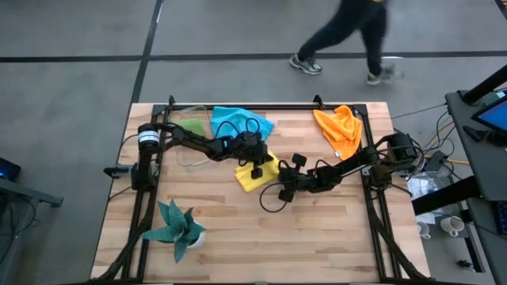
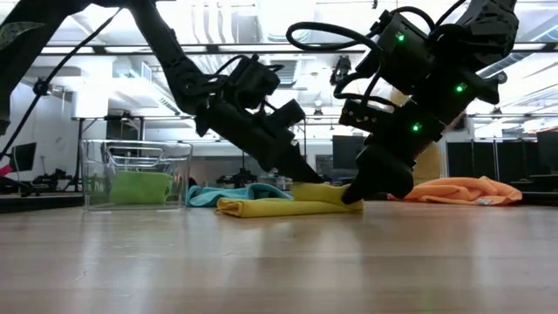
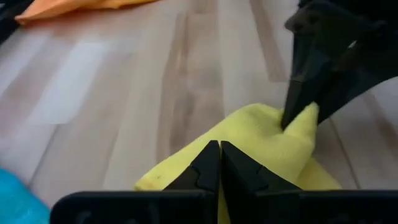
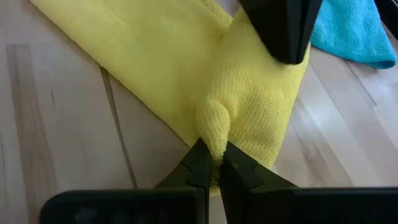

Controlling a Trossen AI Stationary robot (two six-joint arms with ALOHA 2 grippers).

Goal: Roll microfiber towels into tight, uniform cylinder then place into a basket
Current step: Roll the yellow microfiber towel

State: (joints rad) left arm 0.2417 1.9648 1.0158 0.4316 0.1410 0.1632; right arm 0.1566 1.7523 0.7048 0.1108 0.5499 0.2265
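Note:
The yellow towel [image 1: 252, 176] lies partly folded on the table's middle, with both grippers at it. My left gripper [image 1: 258, 169] is shut, its tips down on the towel's raised fold. My right gripper [image 4: 212, 163] is shut on a small bunch of the yellow towel. At the far left, the green towel [image 2: 139, 187] sits inside the clear basket [image 2: 135, 150]. The blue towel [image 1: 238, 123] lies crumpled at the far middle of the table. The orange towel [image 1: 341, 131] lies in a heap at the far right. My left gripper sets its shut fingertips [image 4: 283, 43] on top of the yellow towel's thick folded part [image 4: 261, 87], slanting down from the far left. No cloth shows between the fingers. The towel lies on the table under them. My right gripper pinches a small puckered fold [image 4: 214, 127] at the yellow towel's near right edge between its two fingertips. The fingers slant down from the table's right. The cloth rises slightly into the pinch, and the rest lies on the table.
A dark teal plant in a white pot [image 1: 176, 226] stands at the near left. A black metal frame [image 1: 238, 105] runs along the table's far edge and down both sides. A person [image 1: 348, 36] walks on the floor beyond the far edge. Bare wood stretches across the near middle.

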